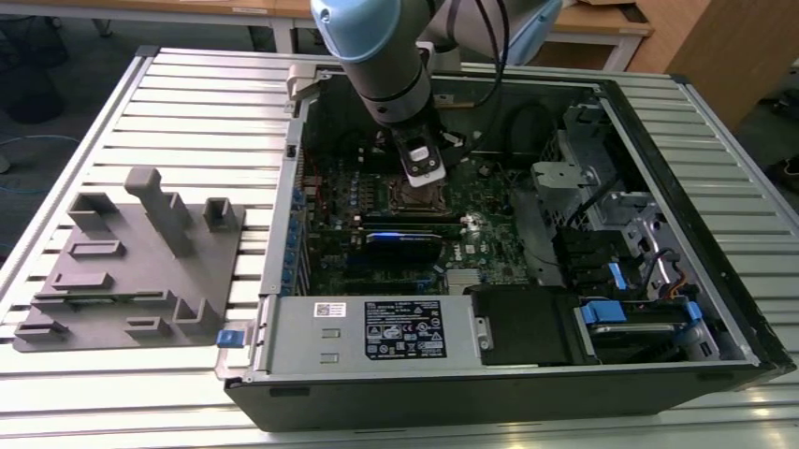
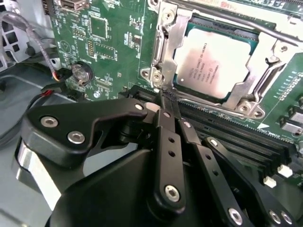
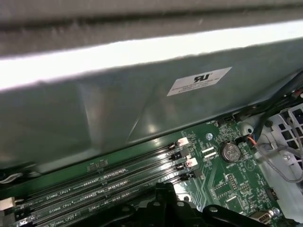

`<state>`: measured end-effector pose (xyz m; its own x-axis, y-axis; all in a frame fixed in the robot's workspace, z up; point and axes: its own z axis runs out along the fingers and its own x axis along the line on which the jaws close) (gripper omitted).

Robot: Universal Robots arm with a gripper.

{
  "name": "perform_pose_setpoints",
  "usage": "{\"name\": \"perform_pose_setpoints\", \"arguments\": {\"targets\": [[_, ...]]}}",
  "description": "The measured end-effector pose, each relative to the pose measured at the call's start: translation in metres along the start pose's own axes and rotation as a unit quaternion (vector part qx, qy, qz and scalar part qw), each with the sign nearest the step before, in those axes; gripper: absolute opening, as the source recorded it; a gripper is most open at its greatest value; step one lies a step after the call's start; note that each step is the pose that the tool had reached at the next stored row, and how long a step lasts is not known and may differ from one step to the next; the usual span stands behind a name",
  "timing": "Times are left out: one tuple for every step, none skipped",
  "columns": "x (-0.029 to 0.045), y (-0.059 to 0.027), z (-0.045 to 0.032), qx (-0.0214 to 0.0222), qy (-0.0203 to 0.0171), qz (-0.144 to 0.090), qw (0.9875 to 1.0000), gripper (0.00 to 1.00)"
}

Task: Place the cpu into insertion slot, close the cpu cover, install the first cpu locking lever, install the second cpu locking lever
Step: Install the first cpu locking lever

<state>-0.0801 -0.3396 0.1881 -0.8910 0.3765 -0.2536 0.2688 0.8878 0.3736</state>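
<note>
While the arm reaches down into the open computer case (image 1: 699,309) in the upper middle of the exterior view, the gripper (image 1: 425,176) hangs just over the insertion slot (image 1: 418,195) on the green motherboard (image 1: 374,271). In the second wrist view, the cpu (image 2: 215,64) lies flat in the slot at the upper right of the frame, with the silver cpu cover (image 2: 170,38) closed down around it. The black fingers (image 2: 166,118) are drawn together to a narrow tip at the frame's centre, gripping nothing visible. That tip meets the cover's lower left corner, beside a screw (image 2: 155,75); the chip lies just beyond it. Black memory slots (image 2: 236,132) run past the fingers' right.
</note>
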Motion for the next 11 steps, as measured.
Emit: {"name": "perform_pose_setpoints", "arguments": {"targets": [[-0.0003, 0.0004, -0.0010, 0.0001, 0.0000, 0.000, 1.0000, 0.10], [-0.0005, 0.0008, -0.0019, 0.0001, 0.0000, 0.000, 1.0000, 0.10], [-0.0008, 0.0012, -0.0029, 0.0003, -0.0001, 0.000, 1.0000, 0.10], [-0.0011, 0.0016, -0.0038, 0.0003, -0.0002, 0.000, 1.0000, 0.10], [-0.0013, 0.0019, -0.0045, 0.0004, -0.0002, 0.000, 1.0000, 0.10], [-0.0013, 0.0020, -0.0045, 0.0003, -0.0003, 0.001, 1.0000, 0.10], [-0.0013, 0.0020, -0.0046, 0.0003, -0.0003, 0.001, 1.0000, 0.10], [-0.0014, 0.0020, -0.0048, 0.0004, -0.0003, 0.001, 1.0000, 0.10], [-0.0014, 0.0021, -0.0050, 0.0004, -0.0003, 0.001, 1.0000, 0.10], [-0.0014, 0.0021, -0.0048, 0.0014, 0.0019, 0.001, 1.0000, 0.10], [-0.0015, 0.0020, -0.0046, 0.0052, 0.0090, 0.003, 0.9999, 0.10]]}}
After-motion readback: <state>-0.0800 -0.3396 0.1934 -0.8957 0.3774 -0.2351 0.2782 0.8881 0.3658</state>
